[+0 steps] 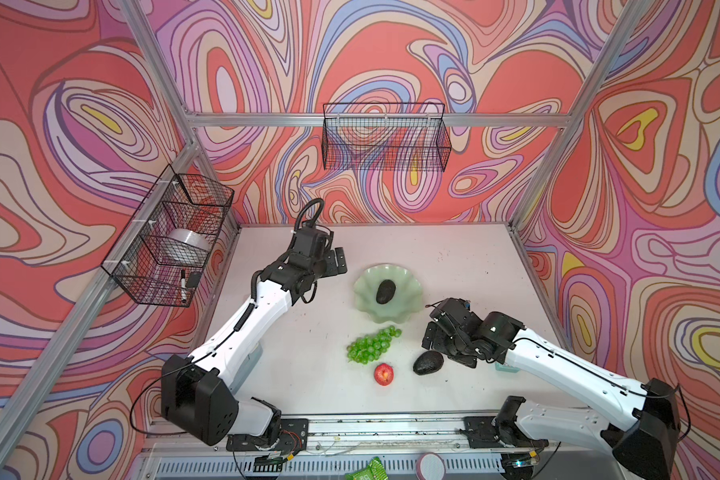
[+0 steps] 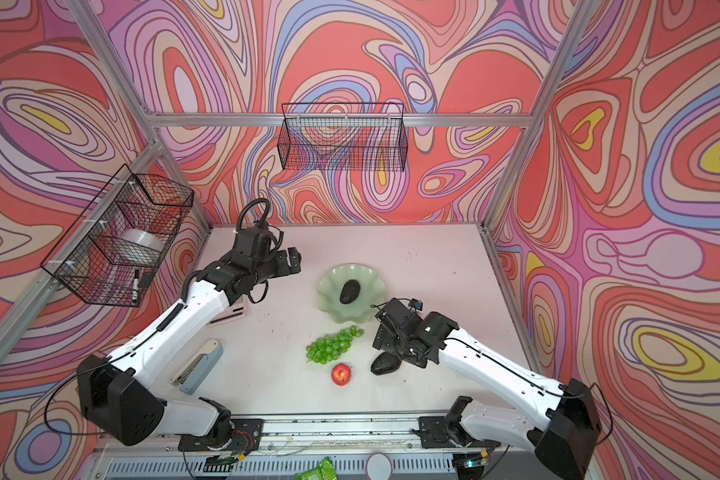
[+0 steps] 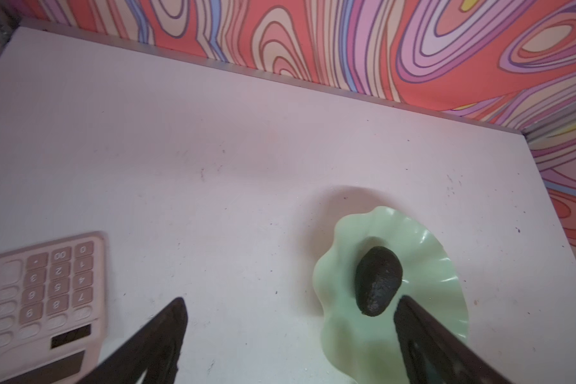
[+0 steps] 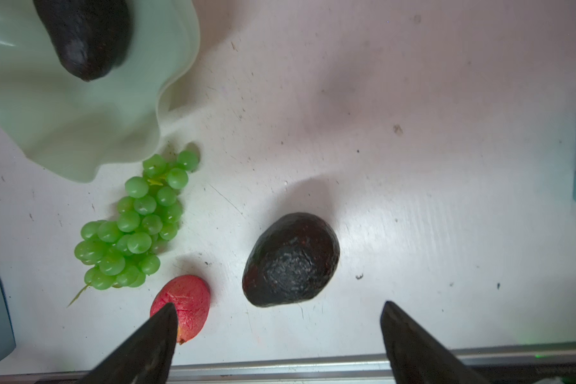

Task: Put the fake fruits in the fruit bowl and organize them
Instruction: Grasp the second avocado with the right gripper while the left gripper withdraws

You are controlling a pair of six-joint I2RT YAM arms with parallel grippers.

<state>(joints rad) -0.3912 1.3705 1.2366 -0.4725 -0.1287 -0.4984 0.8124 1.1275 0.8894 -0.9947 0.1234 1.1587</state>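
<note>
On the white table [image 1: 454, 257], the fruit bowl [image 1: 408, 305] holds one avocado [image 1: 385, 291] lying near its centre. The second avocado [image 1: 428, 363], the apple [image 1: 384, 374] and the grapes [image 1: 373, 345] lie outside it on the tabletop, the grapes nearest its rim. The left gripper [image 3: 290, 306] hangs beside the bowl with its jaws spread wide, holding nothing. The right gripper [image 4: 280, 311] hovers over the second avocado, jaws wide apart and not touching it. A wire basket [image 1: 142, 286] on the left wall contains a clear tape roll [image 1: 188, 245] and a marker [image 1: 182, 284].
</note>
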